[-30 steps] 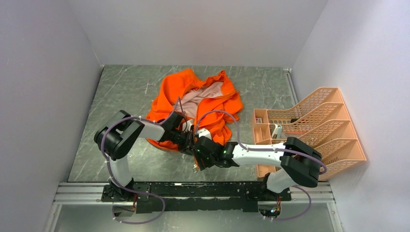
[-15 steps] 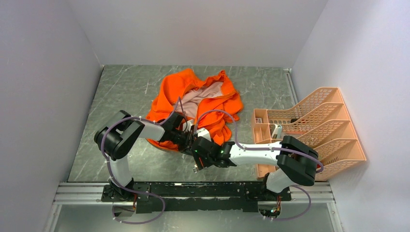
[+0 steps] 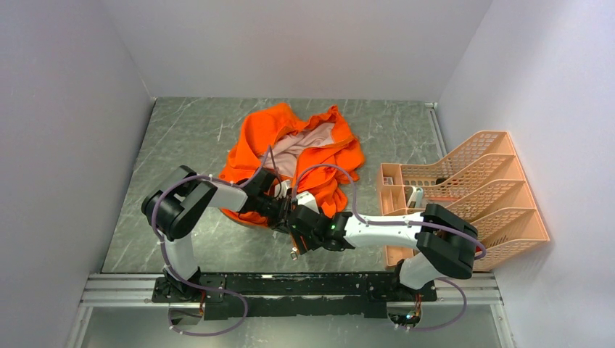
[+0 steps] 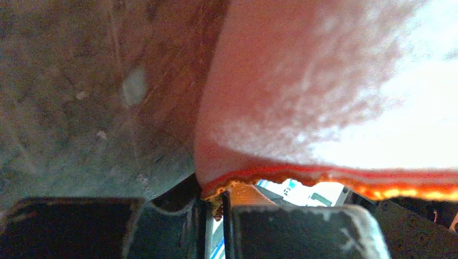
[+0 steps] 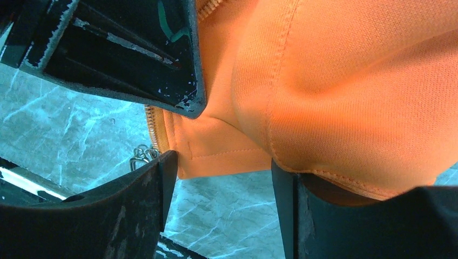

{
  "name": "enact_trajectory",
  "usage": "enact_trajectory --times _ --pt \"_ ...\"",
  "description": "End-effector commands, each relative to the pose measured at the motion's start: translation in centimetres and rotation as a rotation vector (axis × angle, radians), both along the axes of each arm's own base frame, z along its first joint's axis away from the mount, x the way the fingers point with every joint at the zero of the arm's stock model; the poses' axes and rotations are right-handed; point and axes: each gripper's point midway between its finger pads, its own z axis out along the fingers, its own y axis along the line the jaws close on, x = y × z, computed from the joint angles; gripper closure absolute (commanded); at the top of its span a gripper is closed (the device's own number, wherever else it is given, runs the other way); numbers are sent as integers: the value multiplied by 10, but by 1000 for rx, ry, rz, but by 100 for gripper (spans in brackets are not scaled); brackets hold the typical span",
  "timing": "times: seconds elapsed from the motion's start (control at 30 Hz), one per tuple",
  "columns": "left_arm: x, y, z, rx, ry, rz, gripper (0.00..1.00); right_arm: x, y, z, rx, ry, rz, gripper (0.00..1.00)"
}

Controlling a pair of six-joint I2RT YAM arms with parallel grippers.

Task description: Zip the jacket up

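The orange jacket (image 3: 290,148) lies crumpled mid-table, with its pale pink lining showing at the top. My left gripper (image 3: 278,209) is at the jacket's near hem. In the left wrist view its jaws (image 4: 219,208) are shut on the thin orange edge of the jacket (image 4: 324,108). My right gripper (image 3: 296,223) is just beside it and open. In the right wrist view the jacket's bottom corner (image 5: 227,156) hangs between my spread right gripper (image 5: 221,186). The zipper teeth (image 5: 152,129) and a small metal chain pull (image 5: 141,156) sit by the left finger (image 5: 156,189).
A peach basket rack (image 3: 464,196) stands at the right, close behind the right arm's elbow. The left gripper's black body (image 5: 135,48) fills the upper left of the right wrist view. Walls close in the grey marbled table (image 3: 181,130) on three sides.
My right gripper has edged a little left and forward toward the left gripper and the jacket hem. The left arm and the jacket have hardly moved.
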Motion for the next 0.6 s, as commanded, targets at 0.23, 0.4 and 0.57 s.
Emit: enact_trajectory --times 0.23,0.4,0.57 --pt "-3 2 -9 50 -30 -19 86 -2 7 4 15 -7 32 30" --pt "-3 2 -9 50 -29 -19 86 -3 6 -1 2 -4 40 30" --pt "-3 2 -8 51 -32 -21 86 -6 5 -5 -7 8 51 30"
